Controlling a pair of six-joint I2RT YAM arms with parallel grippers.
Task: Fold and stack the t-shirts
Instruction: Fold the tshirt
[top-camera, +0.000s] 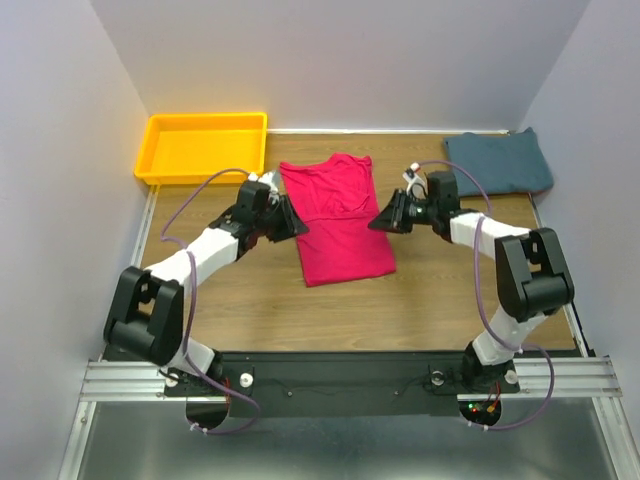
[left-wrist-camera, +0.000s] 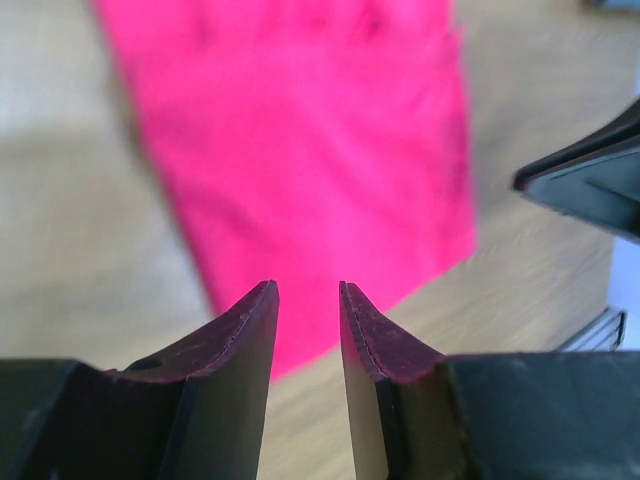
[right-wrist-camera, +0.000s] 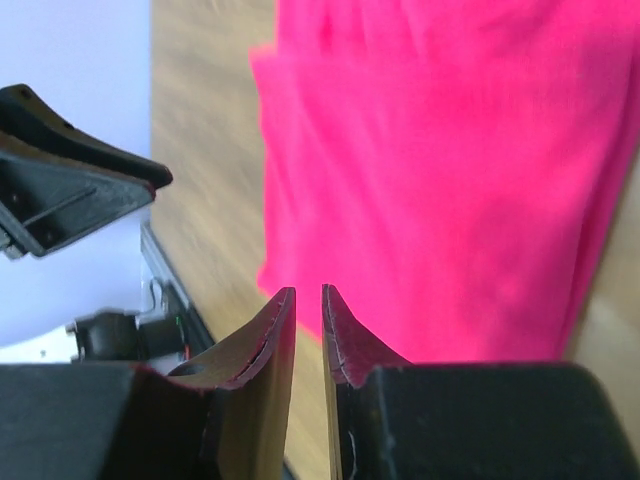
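Observation:
The crimson-pink t-shirt (top-camera: 335, 215) lies on the table's middle, folded into a long strip, collar end toward the back. It also shows in the left wrist view (left-wrist-camera: 310, 130) and the right wrist view (right-wrist-camera: 450, 170). The teal-blue t-shirt (top-camera: 498, 163) lies folded at the back right. My left gripper (top-camera: 296, 226) hovers at the pink shirt's left edge; its jaws (left-wrist-camera: 308, 290) stand slightly apart and hold nothing. My right gripper (top-camera: 378, 222) hovers at the shirt's right edge; its jaws (right-wrist-camera: 308, 292) stand narrowly apart and hold nothing.
A yellow plastic tray (top-camera: 158, 160) stands at the back left. Grey walls close in the table on three sides. Bare wood lies between the pink shirt and the arm bases. Each wrist view catches the opposite gripper, the right one (left-wrist-camera: 590, 180) and the left one (right-wrist-camera: 70, 190).

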